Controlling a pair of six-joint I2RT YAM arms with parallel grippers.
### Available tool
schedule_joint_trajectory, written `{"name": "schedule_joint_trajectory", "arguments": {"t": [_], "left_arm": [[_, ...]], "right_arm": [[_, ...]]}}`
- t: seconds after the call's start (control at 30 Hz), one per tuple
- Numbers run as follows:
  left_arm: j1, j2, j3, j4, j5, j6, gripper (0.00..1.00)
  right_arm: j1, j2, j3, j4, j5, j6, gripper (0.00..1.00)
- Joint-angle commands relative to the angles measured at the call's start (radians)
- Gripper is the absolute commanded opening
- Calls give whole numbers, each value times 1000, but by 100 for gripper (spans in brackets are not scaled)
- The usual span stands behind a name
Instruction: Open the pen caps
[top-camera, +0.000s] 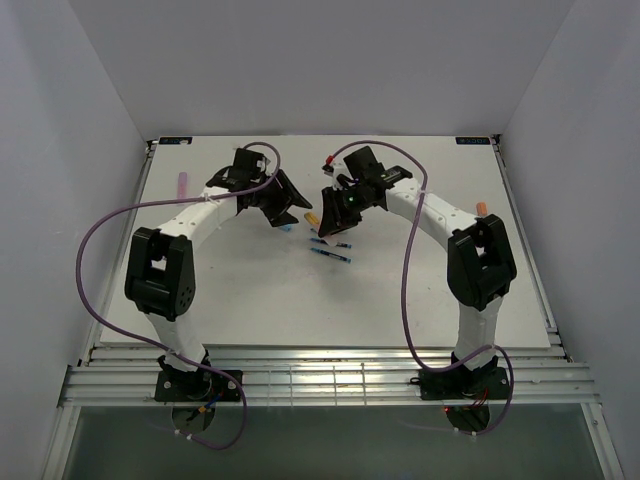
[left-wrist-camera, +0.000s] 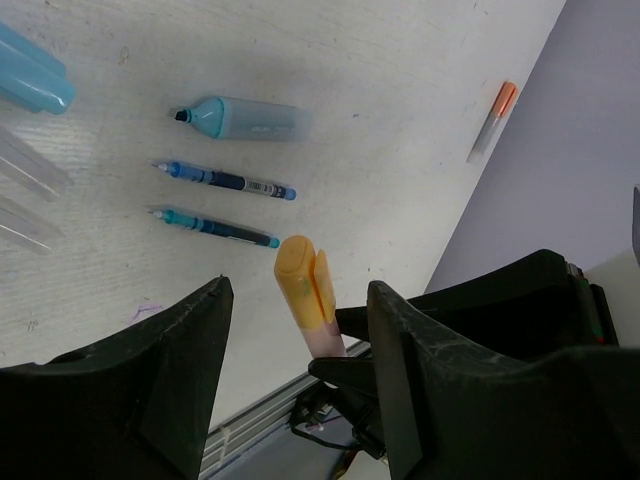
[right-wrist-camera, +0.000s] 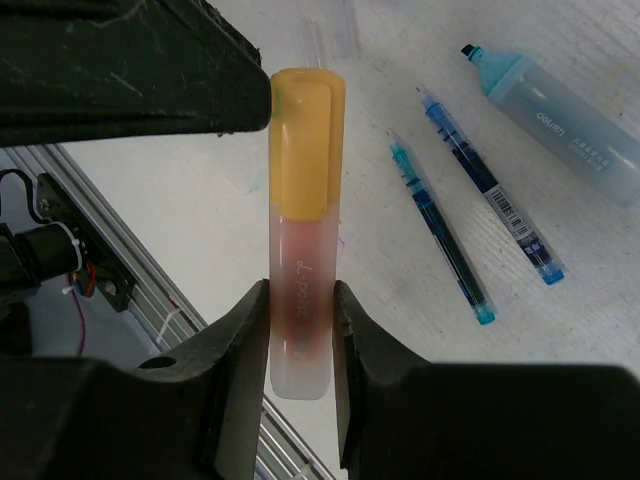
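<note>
The left gripper (top-camera: 288, 213) and right gripper (top-camera: 329, 216) stood close together over the table (top-camera: 250, 300), an orange pen (top-camera: 311, 217) between them, two blue pens (top-camera: 332, 256) nearby

I see a white tabletop (top-camera: 250, 300), scuffed, with faint marks on it in the wrist views. Plain pale walls (top-camera: 60, 150) box it in on the left, back and right. Slotted metal rails (top-camera: 330, 380) run along the near edge. Small dark tags (top-camera: 172, 140) sit at both far corners.
</note>
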Motion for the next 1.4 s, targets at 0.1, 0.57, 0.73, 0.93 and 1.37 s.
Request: {"name": "schedule_joint_trajectory", "arguments": {"t": [0.1,0.57,0.73,0.93,1.37], "left_arm": [[-21,-34,-17,26,20,-22,66],[-48,-69,-57,31,-18,-34,60],[-47,-70,-62,29,-29,-31,56],[-47,-67,-51,22,-36,-25,49],[-47,-49,-17,6,-27,-17,8]], "right_arm": [[4,-6,39,56,-70,42,8],[18,-35,4,97,-114,91,8],[18,-59,-27,99,-111,89,8],[18,-64,-28,100,-110,91,8],[20,-30,24,64,-119,51,27]]}}
